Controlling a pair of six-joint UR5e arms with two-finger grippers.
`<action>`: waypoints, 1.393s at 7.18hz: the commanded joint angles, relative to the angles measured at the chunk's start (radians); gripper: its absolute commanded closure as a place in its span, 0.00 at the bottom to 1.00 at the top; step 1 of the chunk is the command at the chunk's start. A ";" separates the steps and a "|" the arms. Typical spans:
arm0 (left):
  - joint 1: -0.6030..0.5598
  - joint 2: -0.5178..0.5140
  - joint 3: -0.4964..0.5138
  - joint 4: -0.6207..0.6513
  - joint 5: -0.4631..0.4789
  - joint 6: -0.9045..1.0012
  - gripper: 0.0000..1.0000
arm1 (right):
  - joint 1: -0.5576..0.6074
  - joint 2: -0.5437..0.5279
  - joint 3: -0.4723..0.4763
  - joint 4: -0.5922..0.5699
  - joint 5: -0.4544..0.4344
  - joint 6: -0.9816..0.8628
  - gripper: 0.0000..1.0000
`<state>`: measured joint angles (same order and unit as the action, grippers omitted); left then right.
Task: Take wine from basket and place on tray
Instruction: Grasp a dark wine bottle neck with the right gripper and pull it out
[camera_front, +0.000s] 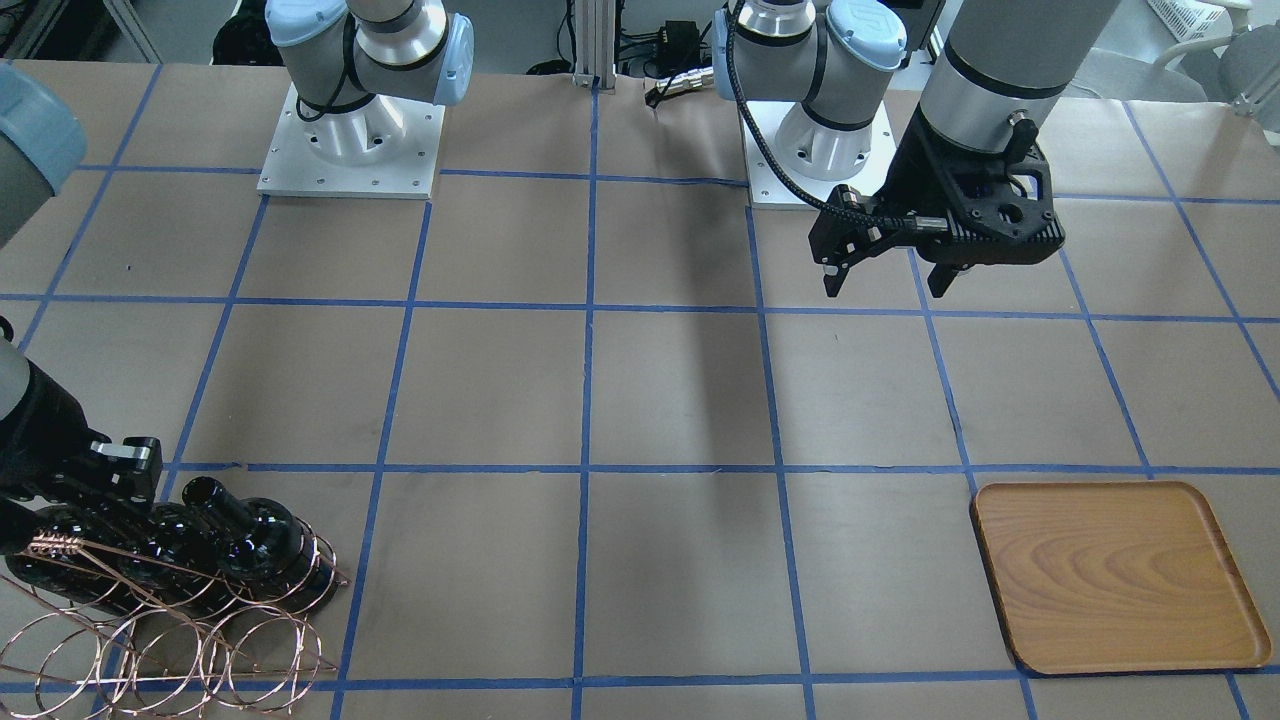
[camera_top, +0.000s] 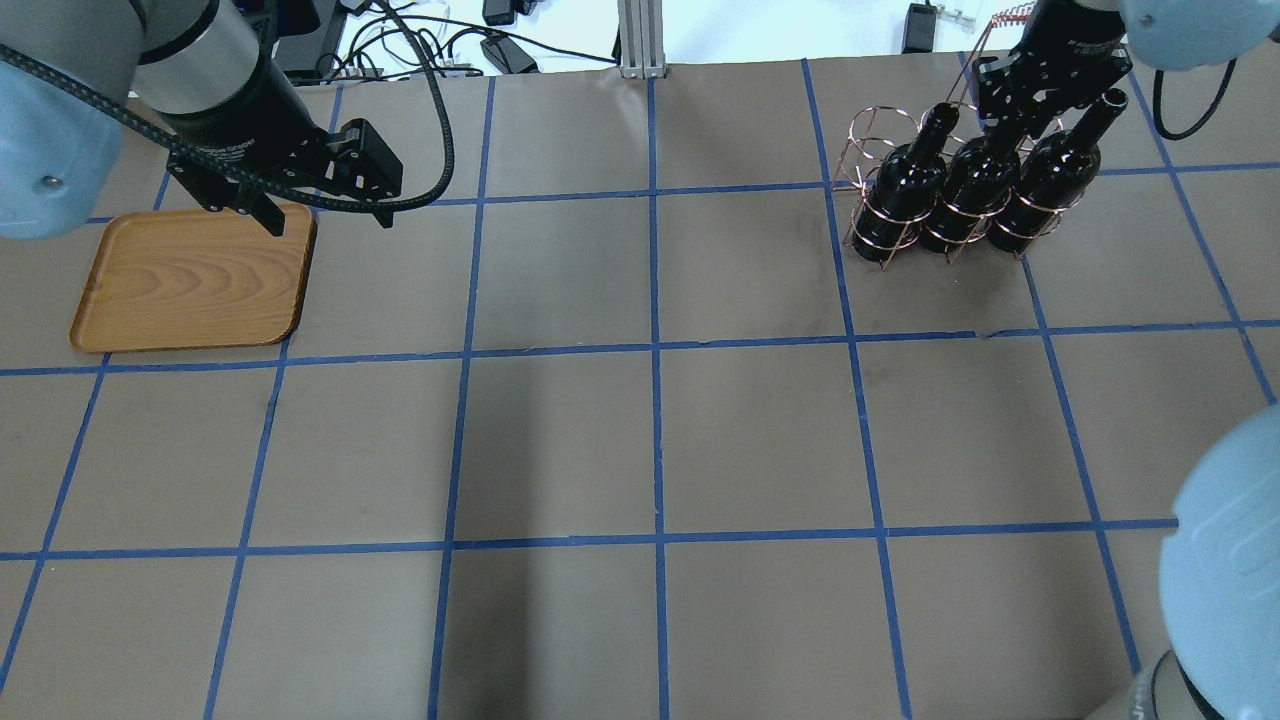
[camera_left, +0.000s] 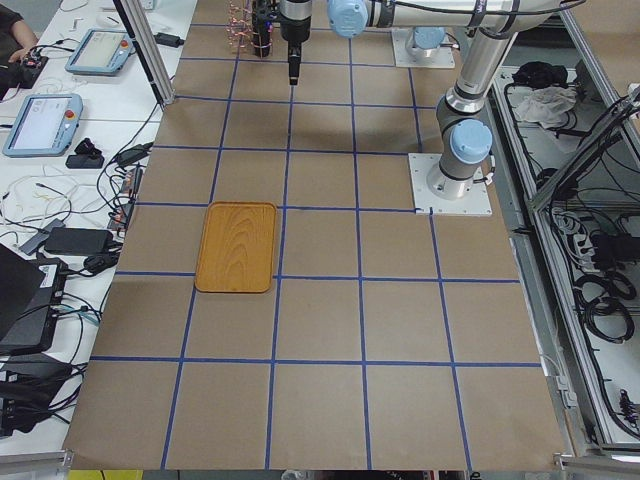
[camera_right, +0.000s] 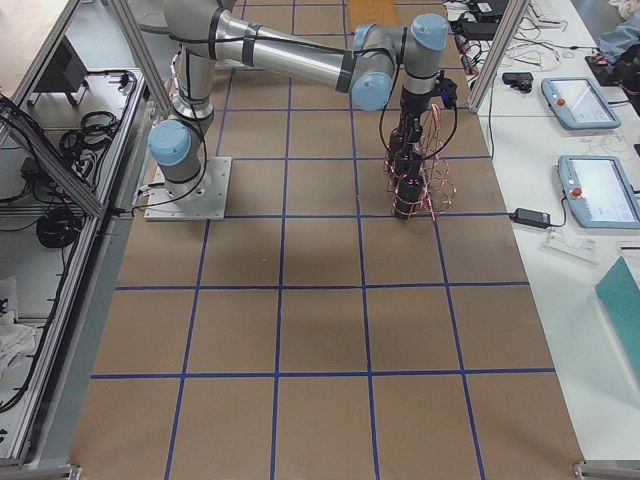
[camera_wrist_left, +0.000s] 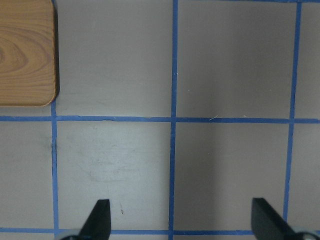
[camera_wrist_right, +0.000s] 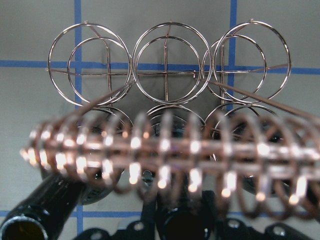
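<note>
Three black wine bottles (camera_top: 905, 190) stand upright in the copper wire basket (camera_top: 868, 135), far across the table (camera_top: 650, 440) on the robot's right. The right gripper (camera_top: 1035, 90) points straight down beside the coiled handle (camera_wrist_right: 165, 150), its jaws either side of the middle bottle (camera_top: 975, 190) at the neck; whether they pinch it I cannot tell. The left gripper (camera_top: 325, 212) hangs just beside the tray (camera_top: 190, 280), jaws spread wide, holding nothing. White lettering on its wrist is too small to read.

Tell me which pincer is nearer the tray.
Left. The left pincer hangs above the table beside a corner of the tray; the right pincer is far across the table, at the basket.
</note>
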<state>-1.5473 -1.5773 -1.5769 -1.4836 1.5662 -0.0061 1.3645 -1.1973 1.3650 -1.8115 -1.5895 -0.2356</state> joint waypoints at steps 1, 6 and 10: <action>0.000 0.000 0.000 0.000 0.000 0.000 0.00 | -0.010 -0.013 -0.007 0.006 0.002 0.002 1.00; 0.010 0.003 0.006 0.000 0.002 0.002 0.00 | -0.008 -0.167 -0.150 0.231 0.030 0.024 1.00; 0.022 0.005 0.017 -0.001 -0.002 0.002 0.00 | 0.080 -0.263 -0.017 0.394 0.031 0.227 1.00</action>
<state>-1.5298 -1.5735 -1.5646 -1.4837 1.5650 -0.0046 1.3928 -1.4319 1.2817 -1.4354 -1.5599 -0.0888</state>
